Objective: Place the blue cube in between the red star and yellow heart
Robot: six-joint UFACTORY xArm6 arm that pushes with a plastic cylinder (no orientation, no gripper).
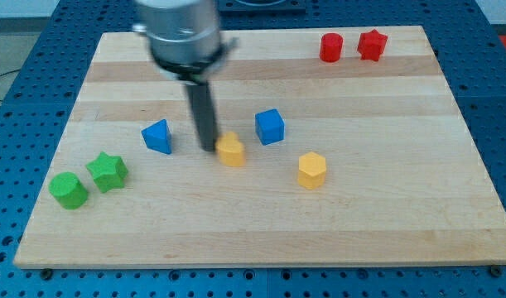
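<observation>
The blue cube (270,127) sits near the board's middle. The red star (372,45) lies at the view's top right. A yellow heart (231,150) lies just left of and below the blue cube. My tip (208,148) is at the yellow heart's left edge, touching or nearly touching it, and left of the blue cube. The dark rod rises from it to the arm's grey body at the view's top.
A red cylinder (331,47) stands next to the red star on its left. A yellow hexagon block (312,170) lies below and right of the cube. A blue triangle block (157,136) is left of my tip. A green star (108,171) and green cylinder (69,190) sit at the left. The wooden board (253,232) ends on blue matting.
</observation>
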